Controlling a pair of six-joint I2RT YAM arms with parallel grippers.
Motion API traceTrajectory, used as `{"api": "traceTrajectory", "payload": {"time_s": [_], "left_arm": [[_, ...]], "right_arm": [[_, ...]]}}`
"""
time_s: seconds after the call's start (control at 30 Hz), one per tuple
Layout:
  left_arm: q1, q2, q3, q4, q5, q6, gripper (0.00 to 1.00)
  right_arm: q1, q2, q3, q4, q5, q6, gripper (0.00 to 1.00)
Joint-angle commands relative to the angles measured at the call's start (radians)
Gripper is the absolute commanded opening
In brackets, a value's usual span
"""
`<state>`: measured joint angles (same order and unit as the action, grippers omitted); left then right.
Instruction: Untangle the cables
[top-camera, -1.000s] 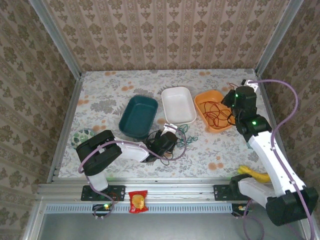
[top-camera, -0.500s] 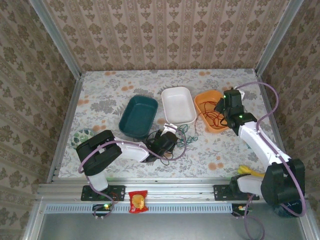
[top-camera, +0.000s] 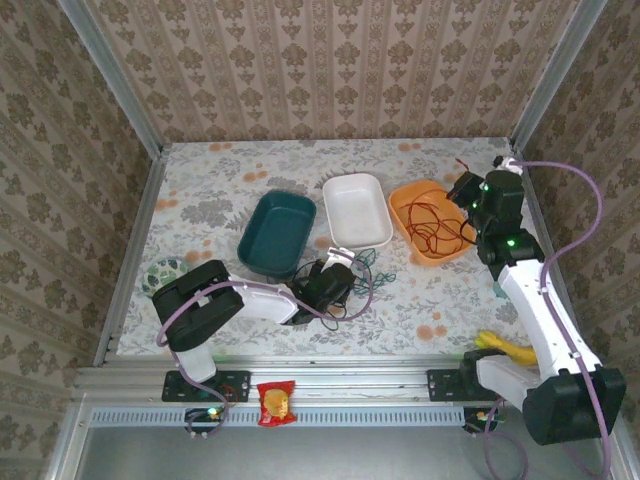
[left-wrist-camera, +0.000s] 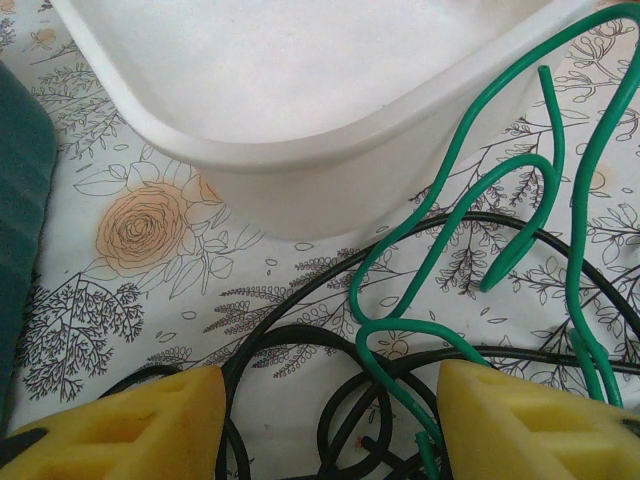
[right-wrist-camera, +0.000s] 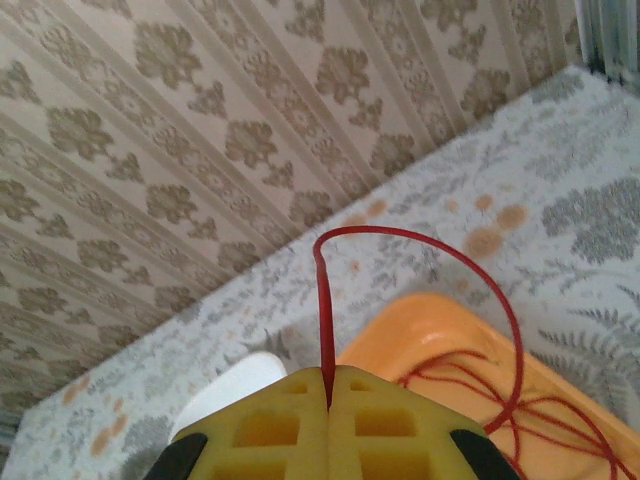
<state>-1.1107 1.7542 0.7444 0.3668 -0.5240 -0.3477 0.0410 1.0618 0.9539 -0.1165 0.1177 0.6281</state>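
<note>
Our right gripper has swung back toward the desk's right edge, jaws clamped on the red cable from the orange tray. Our left gripper holds its jaws apart over the green cable and black cable beside the white tray.

Floral table: trays, cables
</note>
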Motion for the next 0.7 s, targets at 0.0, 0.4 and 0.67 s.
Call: {"api": "traceTrajectory", "payload": {"time_s": [0.0,0.4,0.67], "left_arm": [[0.007,-0.002,0.009,-0.018,-0.003,-0.002,0.59],[0.004,-0.002,0.01,-0.018,-0.011,-0.003,0.61],[0.004,-0.003,0.013,-0.023,-0.014,-0.005,0.62]], "right_arm": [[-0.009,0.015,0.032,0.013,0.025,-0.017,0.0],[0.039,0.201,0.008,0.026,0.151,-0.076,0.0],[0.079,0.255,-0.038,-0.027,0.024,-0.052,0.0]]}}
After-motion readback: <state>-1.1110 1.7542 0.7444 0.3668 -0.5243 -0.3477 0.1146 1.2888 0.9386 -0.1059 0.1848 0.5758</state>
